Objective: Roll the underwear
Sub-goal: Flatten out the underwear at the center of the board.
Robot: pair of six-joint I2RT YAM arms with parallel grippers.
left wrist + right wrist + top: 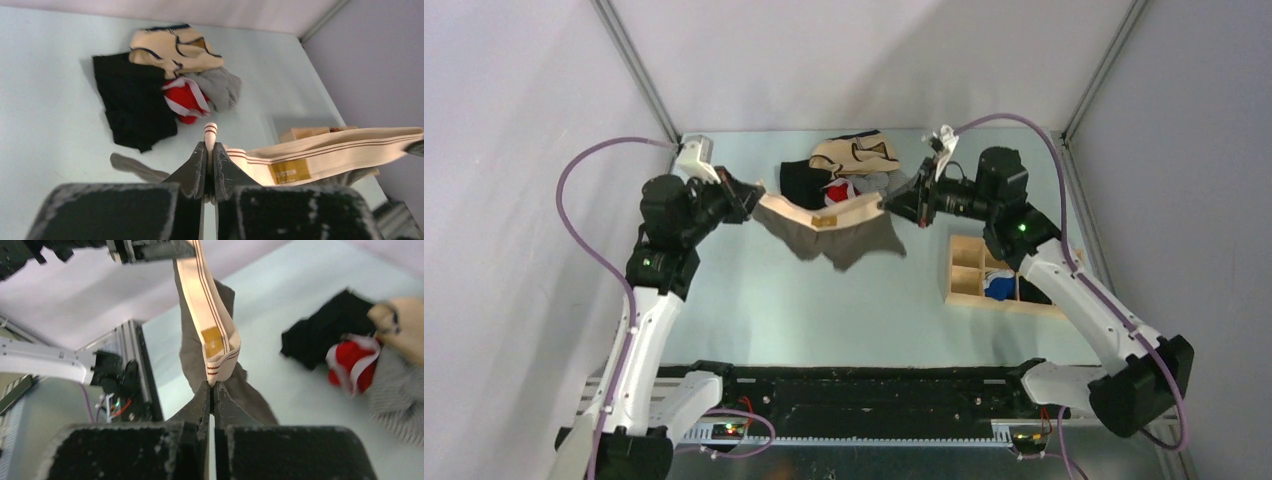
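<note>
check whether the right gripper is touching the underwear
Touching. The right wrist view shows the right gripper closed on the underwear, with the waistband end pinched between its tips.

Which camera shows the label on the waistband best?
Left wrist: the label sits large and nearly face-on on the stretched waistband. Right wrist shows the label smaller and at a slant; top external shows only a tiny tan patch.

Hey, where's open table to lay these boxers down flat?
The widest bare table lies between the held underwear and the near edge, left of the wooden box. A smaller patch sits left of the clothes pile. The far middle and the right side are crowded.
</note>
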